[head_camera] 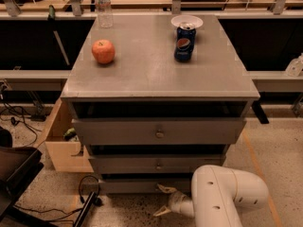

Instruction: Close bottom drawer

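Drawer first: the bottom drawer [132, 186] sat at the foot of the grey cabinet [156, 131]. Only its slim flat front panel showed, with none of the tray behind it on view. By my reading it was almost home, with a last short push left, though whether it had seated fully could not be told from above. Its knob could not be picked out.

Right at that panel was the end effector [162, 201], low by the floor [279, 155]. Its two pale tapered fingers [166, 189] stood apart and gripped nothing, the upper one touching or just shy of the drawer front. Behind it bulked the arm [227, 197], smooth, rounded and glossy white.

Above, the two taller drawer fronts [158, 164] were matte grey slabs, each with a small round knob and dark gaps between them.

Up on the counter [156, 74], a flat, dull grey sheet, an orange-red apple [103, 51] stood well apart from a blue Pepsi can [183, 44]. Just behind the can was a white bowl [186, 21], and a clear plastic water bottle [103, 6] stood at the far left corner.

Left of the cabinet was a pale wooden box [61, 143], open-topped and square-edged, on speckled stone flooring.
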